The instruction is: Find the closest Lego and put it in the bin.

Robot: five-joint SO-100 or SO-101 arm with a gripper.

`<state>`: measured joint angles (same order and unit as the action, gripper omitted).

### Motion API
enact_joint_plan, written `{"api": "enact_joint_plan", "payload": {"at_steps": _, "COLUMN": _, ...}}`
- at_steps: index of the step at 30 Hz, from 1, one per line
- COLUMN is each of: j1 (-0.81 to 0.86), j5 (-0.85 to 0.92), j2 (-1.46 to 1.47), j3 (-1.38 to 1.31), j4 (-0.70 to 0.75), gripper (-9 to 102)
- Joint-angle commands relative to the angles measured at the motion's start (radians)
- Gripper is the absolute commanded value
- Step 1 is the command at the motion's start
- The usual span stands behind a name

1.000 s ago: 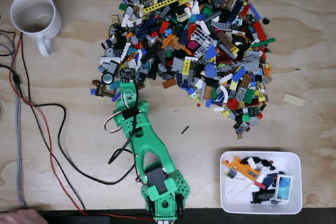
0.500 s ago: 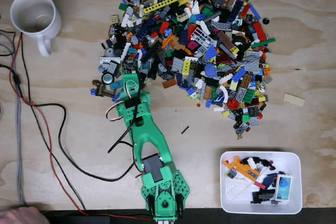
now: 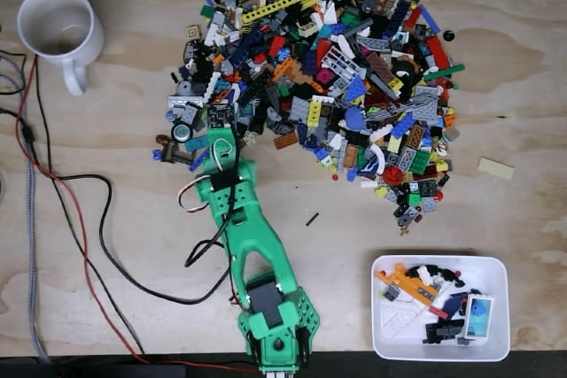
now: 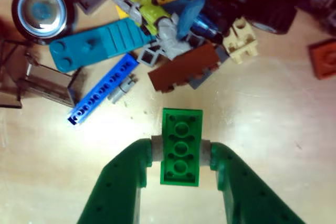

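Here the claw [image 4: 181,156] clamps a green brick [image 4: 181,145] — long axis pointing toward the pile [image 4: 173,30].

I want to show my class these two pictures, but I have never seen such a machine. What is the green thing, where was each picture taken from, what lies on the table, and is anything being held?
The green thing is a small robot arm standing on a wooden table. At its tip is a gripper, two fingers that pinch like tongs.

The fixed view looks straight down at the whole table. The wrist view comes from a camera that rides on the arm itself, so it looks closely past the fingers.

On the table lie a big pile of Lego pieces, a white mug at the upper left, a white bin at the lower right with some pieces already in it, and loose cables.

In the wrist view the fingers are closed on a green Lego brick, at the near edge of the pile, beside a blue beam and a brown piece.
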<state>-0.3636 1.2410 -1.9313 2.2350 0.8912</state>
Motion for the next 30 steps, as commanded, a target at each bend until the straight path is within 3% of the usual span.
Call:
{"api": "enact_joint_plan", "payload": {"at_steps": 1, "j1": 0.123, "j5": 0.023, "j2": -0.224, "j3": -0.075, "j4": 0.135, "gripper": 6}}
{"api": "enact_joint_plan", "payload": {"at_steps": 18, "j1": 1.239, "j5": 0.333, "j2": -0.479, "j3": 0.161, "j4": 0.008, "gripper": 7}}
{"api": "enact_joint_plan", "payload": {"at_steps": 30, "j1": 1.680, "j5": 0.462, "j2": -0.733, "j3": 0.302, "j4": 0.021, "gripper": 7}}
